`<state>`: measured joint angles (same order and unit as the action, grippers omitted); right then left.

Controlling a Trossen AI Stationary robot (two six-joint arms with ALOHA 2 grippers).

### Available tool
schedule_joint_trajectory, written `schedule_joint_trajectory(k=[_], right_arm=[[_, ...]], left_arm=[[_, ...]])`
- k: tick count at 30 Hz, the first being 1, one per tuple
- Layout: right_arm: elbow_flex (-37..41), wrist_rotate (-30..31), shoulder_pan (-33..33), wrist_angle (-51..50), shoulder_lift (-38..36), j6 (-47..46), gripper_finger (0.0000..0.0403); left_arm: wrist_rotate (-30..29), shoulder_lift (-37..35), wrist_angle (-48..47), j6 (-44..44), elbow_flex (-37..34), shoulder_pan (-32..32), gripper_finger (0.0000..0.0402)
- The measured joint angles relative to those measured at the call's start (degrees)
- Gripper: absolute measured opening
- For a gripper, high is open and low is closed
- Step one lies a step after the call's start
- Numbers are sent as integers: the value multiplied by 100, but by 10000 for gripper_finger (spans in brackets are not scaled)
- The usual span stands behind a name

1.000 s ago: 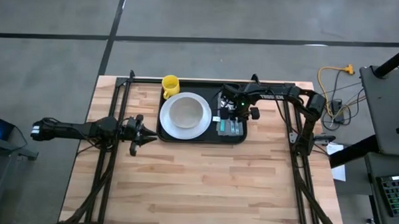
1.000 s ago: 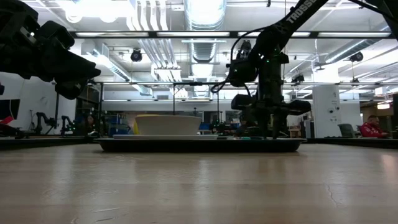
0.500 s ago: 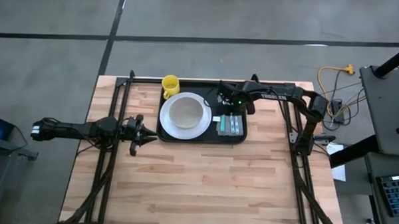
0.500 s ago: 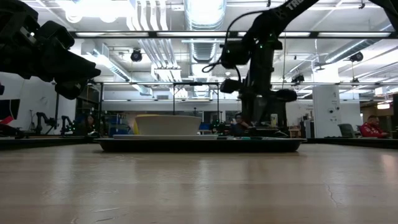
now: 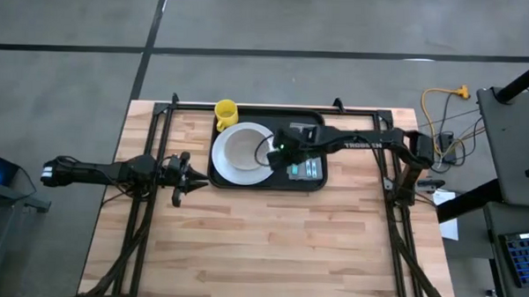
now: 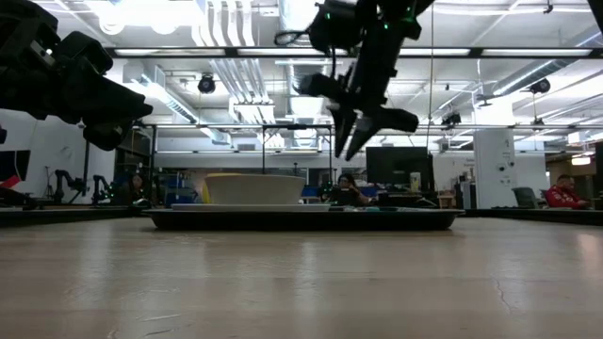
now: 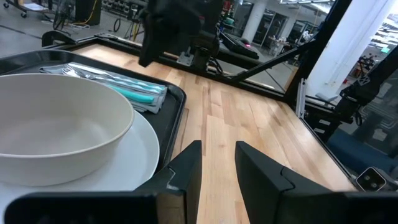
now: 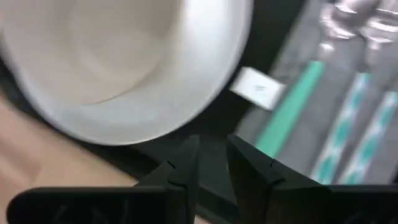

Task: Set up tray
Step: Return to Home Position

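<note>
While the right gripper [image 6: 346, 149] is hanging with fingers slightly parted and empty, the tray [image 5: 279, 119] is lying directly below its fingertips; the left gripper [image 7: 217, 148], narrowly parted, is waiting just short of the tray.

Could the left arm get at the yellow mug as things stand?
Probably yes: the left gripper hovers beside the black rectangular tray, nothing stands between it and the yellow mug, and the right gripper hangs over the tray.
</note>
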<state>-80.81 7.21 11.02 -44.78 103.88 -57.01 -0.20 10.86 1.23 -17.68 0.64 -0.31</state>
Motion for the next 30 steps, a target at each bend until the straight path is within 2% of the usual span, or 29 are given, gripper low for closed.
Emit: schedule_joint_trajectory(k=[10,16,30], right_arm=[[-329,134,-1033,470,0,524,68],[-380,137,-1347,460,0,1666,72],[-372,172,-1885,471,0,1757,86]], left_arm=[[-1,-1,-1,0,0,0,82],[1,-1,0,1,1,-1,82],[0,2,-2,-1,0,0,82]])
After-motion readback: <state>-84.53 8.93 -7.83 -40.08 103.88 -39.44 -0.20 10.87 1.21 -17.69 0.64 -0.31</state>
